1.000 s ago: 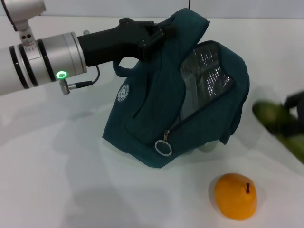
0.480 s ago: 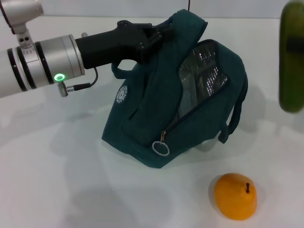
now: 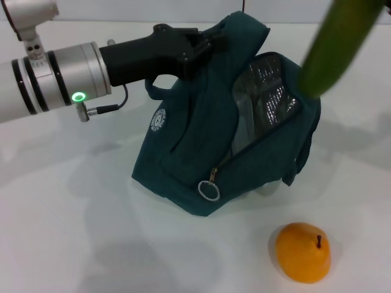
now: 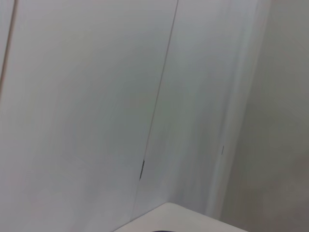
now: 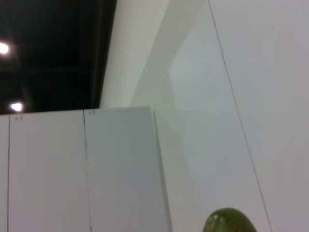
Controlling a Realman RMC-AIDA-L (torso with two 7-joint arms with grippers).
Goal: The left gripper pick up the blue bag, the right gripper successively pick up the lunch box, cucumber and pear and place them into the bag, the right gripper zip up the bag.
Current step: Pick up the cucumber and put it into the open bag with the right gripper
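the cucumber [image 3: 335,46] is up in the air at the top right of the head view, tilted; its long axis runs diagonally, lower end pointing down and toward the robot's left, over the upper right edge of the blue bag [image 3: 201,152], just right of its open mouth, upper end running out of the top edge; it's blurred, and i can't tell if the tip actually touches the bag or just hangs in front of it; the right gripper isn't visible in any view, so can't tell how it's holding on.

the left gripper [image 3: 204,46] comes in from the left, clamped on the fabric at the top of the bag and holding it up so the bag sits propped on the white table [image 3: 73,232]; the bag's opening faces up and to the right with the silvery lining [image 3: 263,97] showing; the zipper ring pull [image 3: 209,190] hangs at the low end of the open zipper, and the white round logo [image 3: 158,119] faces the camera; the pear [image 3: 303,251] sits on the table in front of the bag, off to the right, well apart from it, stem up.

the right wrist view only catches the rounded green end of the cucumber [image 5: 229,221] at the frame edge against white wall panels [image 5: 120,169] and a dark ceiling with lights; no bag or table there; the left wrist view is just pale wall panels [image 4: 87,96].
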